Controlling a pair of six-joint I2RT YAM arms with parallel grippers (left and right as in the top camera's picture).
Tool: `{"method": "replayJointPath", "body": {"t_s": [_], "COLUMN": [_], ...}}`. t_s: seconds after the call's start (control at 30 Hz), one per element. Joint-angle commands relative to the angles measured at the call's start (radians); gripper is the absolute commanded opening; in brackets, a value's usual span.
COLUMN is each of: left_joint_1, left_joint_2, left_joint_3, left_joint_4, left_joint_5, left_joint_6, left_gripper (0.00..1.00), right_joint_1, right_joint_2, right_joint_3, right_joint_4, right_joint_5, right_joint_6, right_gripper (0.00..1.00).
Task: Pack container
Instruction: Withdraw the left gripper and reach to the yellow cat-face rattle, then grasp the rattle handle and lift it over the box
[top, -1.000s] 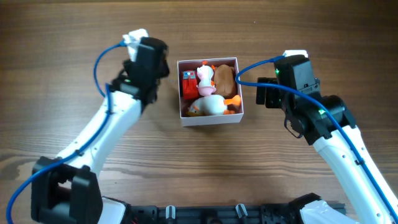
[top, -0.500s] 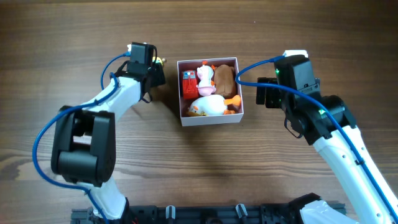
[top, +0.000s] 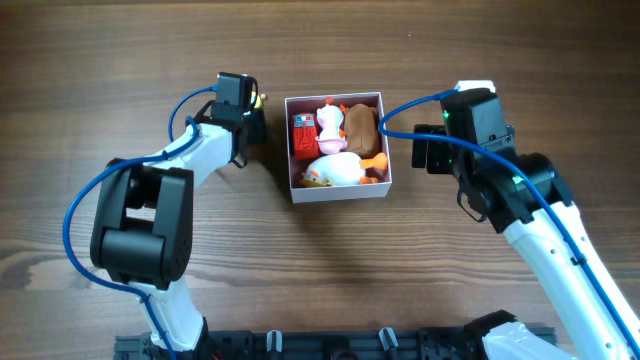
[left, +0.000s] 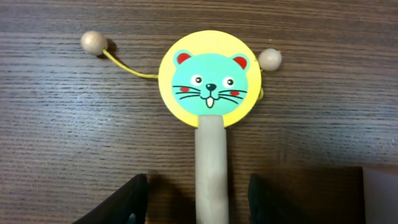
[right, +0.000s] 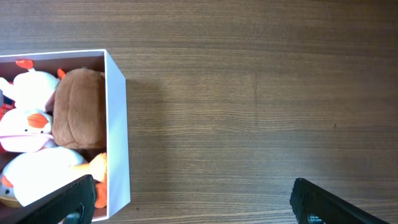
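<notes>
Straddles rattle (left: 211, 87) handle with left end effector (left: 200, 193), half open, gripping nothing, at 10 o'clock of container (top: 340, 193), mid surface (top: 320, 270). Hangs right end effector (right: 193, 202) wide open, empty, at 3 o'clock.

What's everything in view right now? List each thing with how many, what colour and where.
container: one, white walls, pink inside, mid-table between the arms.
brown plush: one, brown, container's far right part.
white-and-pink plush: one, in the container, left of the brown plush.
white plush: one, white with orange parts, container's near side.
red toy: one, red, container's left side.
rattle drum: one, yellow with teal cat face, wooden handle, two beads, on the table left of the container.
table: one, dark wood.
left gripper: one, black, open, a finger either side of the rattle's handle.
right gripper: one, black, open, right of the container.
</notes>
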Motion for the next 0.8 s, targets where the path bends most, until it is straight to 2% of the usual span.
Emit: {"method": "replayJointPath", "body": {"t_s": [0.0,0.37,0.57,0.67,0.77], "left_joint_1": [-0.004,-0.006,-0.006,-0.006,-0.006], "left_joint_2": [0.02,0.052,0.058,0.057,0.047], "left_joint_3": [0.011,0.011,0.011,0.011,0.012], "left_joint_4": [0.018,0.056,0.049,0.043,0.044], "left_joint_5": [0.016,0.016,0.016,0.015,0.014], "left_joint_6": [0.059,0.063,0.063,0.063,0.063], "left_gripper": [0.51,0.54,0.3,0.09,0.07], "right_joint_1": [-0.003,-0.003,-0.003,-0.003,-0.003], "right_joint_2": [-0.005,-0.005,-0.005,-0.005,-0.005], "right_joint_3": [0.021,0.021,0.021,0.021,0.021], "right_joint_4": [0.003,0.003,0.003,0.003,0.003], "right_joint_5": [0.006,0.006,0.006,0.006,0.006], "right_joint_6": [0.013,0.012,0.012,0.013,0.012], "right_gripper": [0.99,0.99,0.99,0.99,1.0]}}
